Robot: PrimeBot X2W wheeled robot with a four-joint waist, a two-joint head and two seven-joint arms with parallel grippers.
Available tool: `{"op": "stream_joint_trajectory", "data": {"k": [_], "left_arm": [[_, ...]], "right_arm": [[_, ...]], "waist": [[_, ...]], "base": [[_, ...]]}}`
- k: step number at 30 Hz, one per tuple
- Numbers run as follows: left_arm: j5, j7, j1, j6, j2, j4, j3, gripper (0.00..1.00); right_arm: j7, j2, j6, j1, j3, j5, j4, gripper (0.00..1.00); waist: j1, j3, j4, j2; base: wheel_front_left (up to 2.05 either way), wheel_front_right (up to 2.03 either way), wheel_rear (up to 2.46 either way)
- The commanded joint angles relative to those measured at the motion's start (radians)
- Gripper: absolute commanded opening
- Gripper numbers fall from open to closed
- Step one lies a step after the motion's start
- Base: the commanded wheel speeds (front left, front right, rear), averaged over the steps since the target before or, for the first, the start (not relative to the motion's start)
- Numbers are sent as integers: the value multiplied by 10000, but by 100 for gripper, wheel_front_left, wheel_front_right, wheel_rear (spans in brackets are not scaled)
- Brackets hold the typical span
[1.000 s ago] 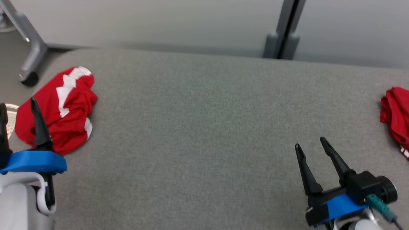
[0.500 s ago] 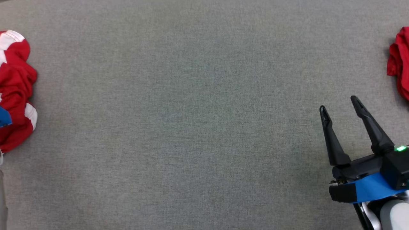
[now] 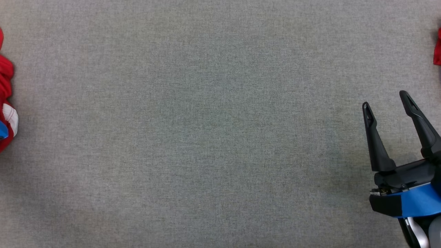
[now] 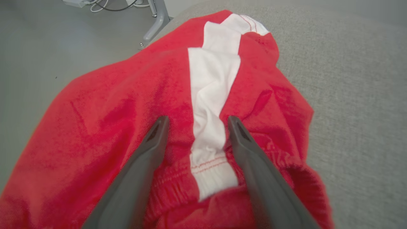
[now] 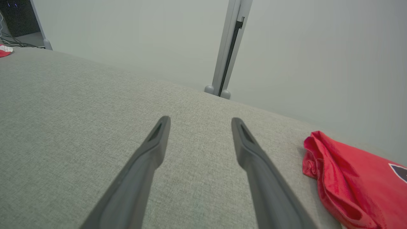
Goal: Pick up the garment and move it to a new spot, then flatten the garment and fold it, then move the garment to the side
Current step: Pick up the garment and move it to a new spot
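The garment (image 4: 111, 111) is a crumpled red piece with a white stripe (image 4: 213, 73) and an elastic waistband, lying at the left end of the grey padded table (image 3: 220, 137). My left gripper (image 4: 197, 119) hovers open just over it, its fingers straddling the white stripe, nothing pinched. In the head view the garment (image 3: 5, 103) peeks in at the left edge. My right gripper (image 3: 385, 100) stands open and empty above the bare table at the lower right. In the right wrist view the right gripper (image 5: 200, 119) has nothing between its fingers.
A second red cloth (image 5: 349, 178) with a dark logo lies at the table's right end, right of my right gripper. A grey post (image 5: 229, 47) and pale wall stand behind the table. Beyond the table's left edge are floor, a metal leg (image 4: 155, 19) and cables.
The head camera has tipped down, so the wall and the table's far edge have left the picture and both red cloths sit at its edges. Both grippers stay open.
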Motion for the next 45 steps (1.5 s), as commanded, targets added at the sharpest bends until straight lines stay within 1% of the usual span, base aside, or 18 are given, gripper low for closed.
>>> {"op": "stream_joint_trajectory", "data": {"k": [1, 5, 7, 8, 9, 10, 11, 14, 17, 24, 27, 29, 30, 32, 34, 38, 45], "left_arm": [[-133, 217, -228, -67, -13, 241, 2, 100], [-515, 1456, -369, -124, -109, 1020, 65, 100], [-669, 1876, -302, -156, -162, 1202, 74, 100], [-796, 2059, -302, -165, -199, 1267, 141, 67], [-864, 2122, -306, -173, -254, 1294, 151, 67], [-869, 2126, -304, -178, -259, 1293, 94, 14], [-855, 2177, -273, -183, -280, 1313, 33, 0], [-919, 1907, -216, -196, -323, 1252, -71, 0], [-773, 1285, -294, -203, -248, 877, -367, 0], [-614, -487, -646, -166, -25, -429, -1527, 0], [-657, -1187, -828, -167, -32, -1023, -2061, 0], [-881, -1552, -933, -167, -127, -1435, -2371, 0], [-1032, -1663, -989, -167, -189, -1694, -2545, 0], [-1091, -1893, -1063, -166, -84, -2214, -2991, 0], [-1188, -2075, -1146, -166, -133, -2813, -3488, 0], [-1336, -2249, -1177, -167, -197, -3937, -4430, 0], [-1708, -2210, -866, -167, -646, -5658, -5654, 0]], "right_arm": [[55, -66, 1, -21, -31, -68, -100, 100], [144, -124, 1, -88, 5, -46, -194, 100], [186, -137, 1, -89, 31, -42, -222, 100], [195, -139, 1, -69, 30, -39, -234, 100], [201, -141, 1, -35, 15, -35, -247, 100], [213, -145, 1, -1, 0, -22, -245, 100], [223, -142, 1, 32, -6, -11, -228, 100], [220, -47, 1, 69, 17, 100, -151, 100], [171, 42, 1, 64, 48, 251, -28, 100], [-146, 288, 1, 42, 239, 483, 578, 100], [-346, 481, 1, 69, 328, 586, 920, 100], [-489, 582, 1, 76, 385, 641, 1171, 100], [-553, 644, 1, 93, 411, 656, 1289, 100], [-688, 770, 1, 159, 483, 702, 1529, 100], [-825, 875, 1, 198, 518, 771, 1767, 100], [-1090, 1102, 1, 321, 650, 912, 2294, 100], [-1506, 1353, 1, 345, 885, 1145, 3107, 100]], "waist": [[-1, 19, 13, -3], [-1, 12, -4, -3], [-1, -24, -20, -3], [-1, -38, -22, -3], [-1, -54, -15, -3], [-1, -69, -9, -3], [-1, -98, -5, -3], [-1, -221, -3, -3], [-1, -399, -16, -3], [-1, -1105, -123, -3], [-1, -1497, -251, -3], [-1, -1793, -375, -3], [-1, -1935, -445, -3], [-1, -2224, -605, -3], [-1, -2493, -774, -3], [-1, -2982, -1184, -3], [-1, -3573, -2018, -3]], "base": [[0, 0, 0], [0, 0, 0], [0, 0, 0], [0, 0, 0], [0, 0, 0], [0, 0, 0], [0, 0, 0], [0, 0, 0], [0, 0, 0], [0, 0, 0], [0, 0, 0], [0, 0, 0], [0, 0, 0], [0, 0, 0], [0, 0, 0], [0, 0, 0], [0, 0, 0]]}}
